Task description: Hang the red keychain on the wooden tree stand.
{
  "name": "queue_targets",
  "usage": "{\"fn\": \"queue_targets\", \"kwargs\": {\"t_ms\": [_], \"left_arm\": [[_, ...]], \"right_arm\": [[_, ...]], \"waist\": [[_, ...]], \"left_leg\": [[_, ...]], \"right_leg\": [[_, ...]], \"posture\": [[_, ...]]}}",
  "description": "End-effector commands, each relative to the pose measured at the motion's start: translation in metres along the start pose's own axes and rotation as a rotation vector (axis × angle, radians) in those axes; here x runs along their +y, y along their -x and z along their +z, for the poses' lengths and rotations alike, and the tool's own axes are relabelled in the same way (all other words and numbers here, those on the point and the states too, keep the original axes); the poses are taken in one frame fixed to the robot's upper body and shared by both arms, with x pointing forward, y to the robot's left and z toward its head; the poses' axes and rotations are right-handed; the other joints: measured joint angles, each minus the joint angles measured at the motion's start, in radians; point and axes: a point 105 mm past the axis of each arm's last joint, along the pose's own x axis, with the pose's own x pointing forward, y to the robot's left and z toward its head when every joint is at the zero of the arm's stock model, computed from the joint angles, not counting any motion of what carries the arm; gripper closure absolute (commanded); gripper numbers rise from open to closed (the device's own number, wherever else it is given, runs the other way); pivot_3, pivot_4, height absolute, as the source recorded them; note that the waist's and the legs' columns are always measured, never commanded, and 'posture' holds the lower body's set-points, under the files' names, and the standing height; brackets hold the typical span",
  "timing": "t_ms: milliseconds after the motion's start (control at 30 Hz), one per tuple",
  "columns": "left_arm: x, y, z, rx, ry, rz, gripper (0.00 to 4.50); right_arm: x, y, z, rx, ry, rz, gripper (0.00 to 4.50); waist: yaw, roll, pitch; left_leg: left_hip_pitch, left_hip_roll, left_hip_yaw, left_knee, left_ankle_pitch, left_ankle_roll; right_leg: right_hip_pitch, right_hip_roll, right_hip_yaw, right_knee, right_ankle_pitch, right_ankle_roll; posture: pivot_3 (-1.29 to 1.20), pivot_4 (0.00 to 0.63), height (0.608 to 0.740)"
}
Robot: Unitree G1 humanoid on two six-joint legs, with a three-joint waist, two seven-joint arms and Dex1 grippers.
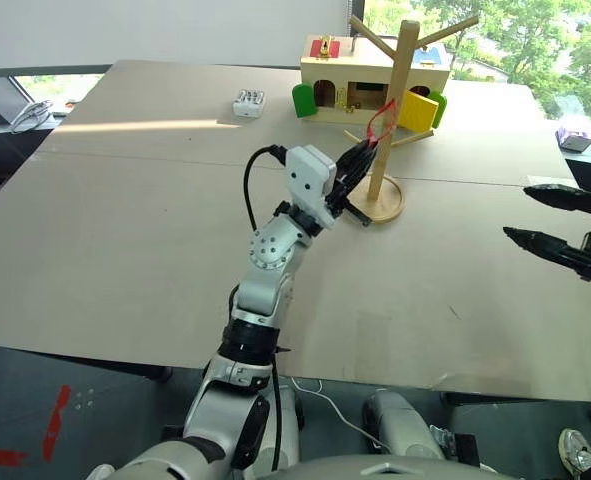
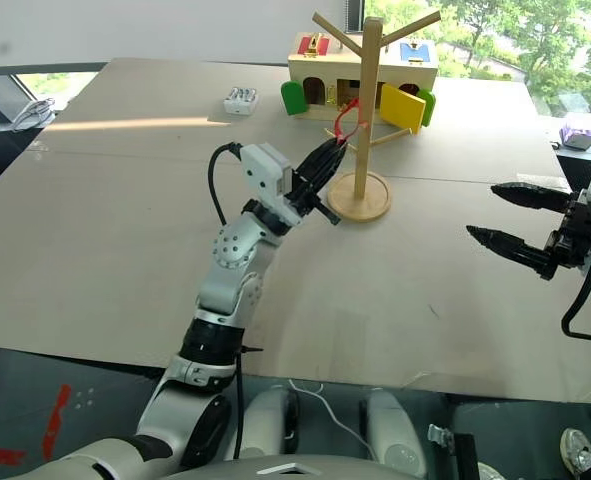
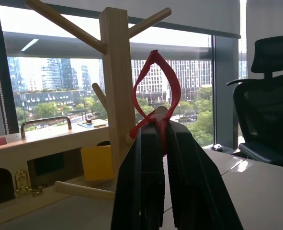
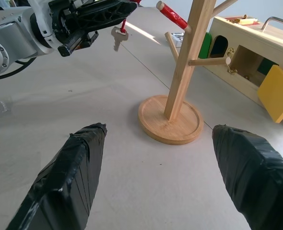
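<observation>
Left gripper (image 2: pixel 337 150) raised over the table (image 2: pixel 105 220), fingers pressed together on the red keychain (image 1: pixel 380 122), pointing up and forward toward the wooden tree stand (image 1: pixel 393 110). Cord loop standing up from the fingertips, right beside the pole, at about 9 o'clock of it in the head views. In the left wrist view, loop (image 3: pixel 156 91) seen in front of the tip of a low peg (image 3: pixel 160 112); cannot tell whether already around it or only against it. In the right wrist view, a small silver key (image 4: pixel 117 38) hanging free below the left gripper, and red cord lying on an upper peg (image 4: pixel 172 15).

Stand upright on its round base (image 2: pixel 359 197), near the middle of the table, toward 12 o'clock from the robot. Just behind it, a wooden toy house (image 2: pixel 320 65) with green and yellow doors open. At about 11 o'clock, a small white pack (image 2: pixel 240 100) lying on the table.

Right gripper (image 2: pixel 505 215) at 3 o'clock, over the table edge, well apart from the stand, jaws wide and holding nothing, black fingers (image 4: pixel 74 172) spread.
</observation>
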Motion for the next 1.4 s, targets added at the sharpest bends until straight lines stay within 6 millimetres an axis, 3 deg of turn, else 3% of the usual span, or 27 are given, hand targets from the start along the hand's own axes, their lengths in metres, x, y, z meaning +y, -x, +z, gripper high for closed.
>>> {"fn": "queue_targets", "kwargs": {"t_ms": [33, 567, 867, 1067, 1100, 1233, 1400], "left_arm": [[-0.005, -0.005, 0.005, -0.028, -0.018, -0.019, 4.49], [-0.008, -0.012, -0.024, 0.063, -0.005, 0.001, 4.49], [-0.001, -0.024, -0.021, 0.033, 0.020, 0.049, 4.49], [0.000, -0.024, -0.017, 0.011, 0.031, 0.053, 2.38], [0.000, -0.024, -0.017, 0.009, 0.032, 0.051, 1.76], [0.001, -0.019, -0.015, 0.008, 0.024, 0.055, 0.06], [0.023, 0.007, -0.016, 0.052, -0.001, 0.147, 0.06]], "right_arm": [[0.000, 0.004, 0.018, -0.036, 0.063, -0.008, 0.69], [0.001, 0.004, 0.015, -0.032, 0.055, -0.015, 0.69], [0.003, 0.006, 0.013, -0.027, 0.049, -0.022, 0.69], [0.004, 0.007, 0.011, -0.023, 0.045, -0.028, 0.69], [0.004, 0.007, 0.011, -0.023, 0.045, -0.028, 0.69], [0.004, 0.005, 0.010, -0.026, 0.041, -0.030, 0.69], [-0.005, 0.002, 0.008, -0.080, 0.018, -0.109, 0.69]], "waist": [[-0.001, 0.000, 0.000], [0.000, 0.000, 0.000], [0.000, 0.000, 0.000], [0.000, 0.000, 0.000], [0.000, 0.000, 0.000], [0.000, 0.000, 0.000], [-0.003, 0.000, 0.000]], "left_leg": [[0.000, 0.000, 0.000, 0.000, 0.000, 0.000], [0.000, 0.000, 0.000, 0.000, 0.000, 0.000], [0.000, 0.000, 0.000, 0.000, 0.000, 0.000], [0.000, 0.000, 0.000, 0.000, 0.000, 0.000], [0.000, 0.000, 0.000, 0.000, 0.000, 0.000], [0.000, 0.000, 0.000, 0.000, 0.000, 0.000], [0.000, 0.000, 0.000, 0.000, 0.000, 0.000]], "right_leg": [[0.000, 0.000, 0.000, 0.000, 0.000, 0.000], [0.000, 0.000, 0.000, 0.000, 0.000, 0.000], [0.000, 0.000, 0.000, 0.000, 0.000, 0.000], [0.000, 0.000, 0.000, 0.000, 0.000, 0.000], [0.000, 0.000, 0.000, 0.000, 0.000, 0.000], [0.000, 0.000, 0.000, 0.000, 0.000, 0.000], [0.000, 0.000, 0.000, 0.000, 0.000, 0.000]], "posture": [[0.00, 0.150, 0.735], [0.00, 0.150, 0.735], [0.00, 0.150, 0.735], [0.00, 0.150, 0.735], [0.00, 0.150, 0.735], [0.00, 0.150, 0.735], [0.00, 0.150, 0.735]]}}
